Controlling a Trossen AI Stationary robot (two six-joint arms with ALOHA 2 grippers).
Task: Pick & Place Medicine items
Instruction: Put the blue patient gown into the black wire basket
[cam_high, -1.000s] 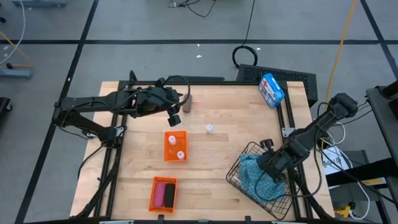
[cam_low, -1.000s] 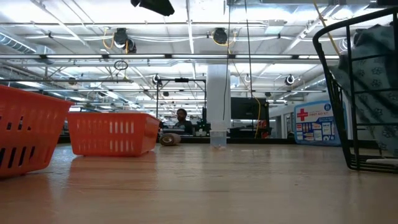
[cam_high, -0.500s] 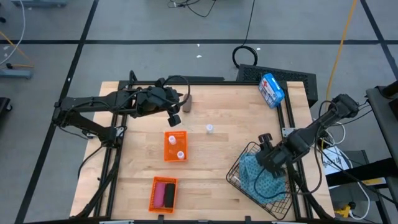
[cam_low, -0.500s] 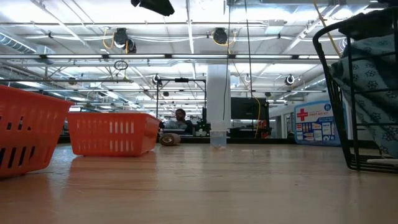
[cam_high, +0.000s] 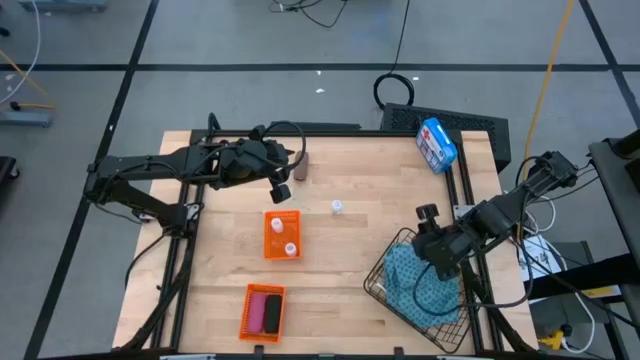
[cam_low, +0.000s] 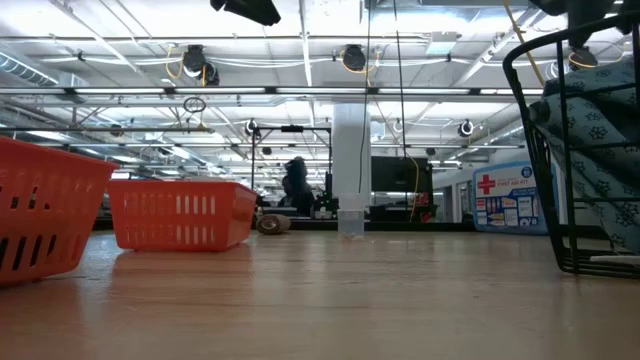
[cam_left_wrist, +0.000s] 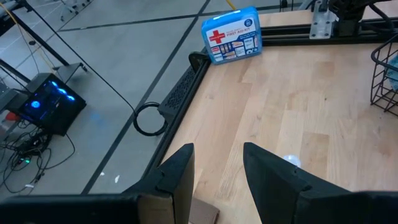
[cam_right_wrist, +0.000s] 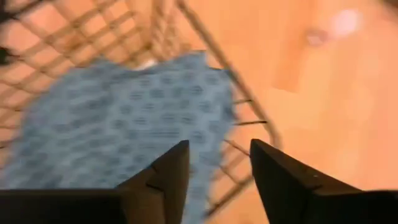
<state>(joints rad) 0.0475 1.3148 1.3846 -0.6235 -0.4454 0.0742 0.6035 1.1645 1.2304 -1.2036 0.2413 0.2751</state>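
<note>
High view: the left gripper (cam_high: 283, 185), fingers spread and empty, hovers near the bench's far edge beside the brown cylinder (cam_high: 301, 165). A loose white vial (cam_high: 337, 207) stands mid-bench with open room around it; a careless sweep could topple it.

Right wrist view: the right gripper (cam_right_wrist: 214, 180), spread, hangs over the wire basket (cam_high: 392, 250), where snagging seems possible.

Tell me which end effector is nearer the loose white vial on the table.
Left. The left end effector hangs beside the brown cylinder, a short way from the white vial. The right end effector sits over the wire basket, farther off.
</note>
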